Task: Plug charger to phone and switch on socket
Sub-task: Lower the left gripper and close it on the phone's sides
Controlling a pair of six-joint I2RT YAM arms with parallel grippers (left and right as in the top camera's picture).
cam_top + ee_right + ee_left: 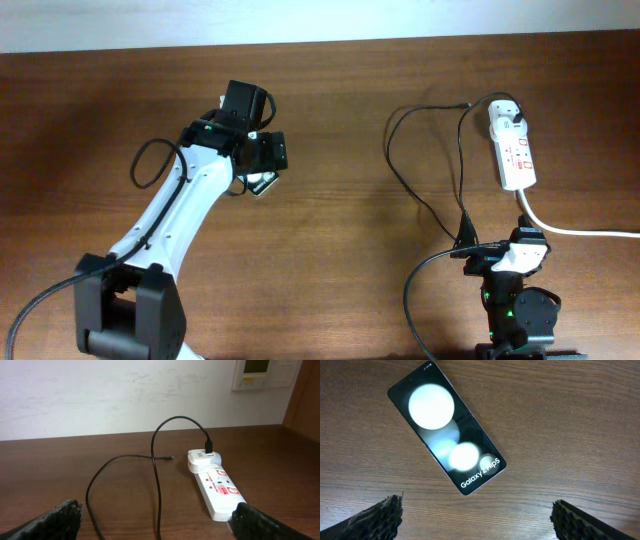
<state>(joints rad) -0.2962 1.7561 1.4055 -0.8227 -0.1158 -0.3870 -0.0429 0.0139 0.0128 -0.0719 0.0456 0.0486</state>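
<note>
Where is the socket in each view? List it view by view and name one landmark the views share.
Overhead: the socket lies at the upper right of the table, its length running up and down the picture.
Left wrist: not in it; only the phone on the wood.
Right wrist: the socket sits right of centre, in the lower half.
Shared landmark: the white plug at the socket's end, with the black charger cable entering it.

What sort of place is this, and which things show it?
Probably an indoor lab or office: a wooden table by a plain white wall, a wall-mounted control panel, and a power strip.
</note>
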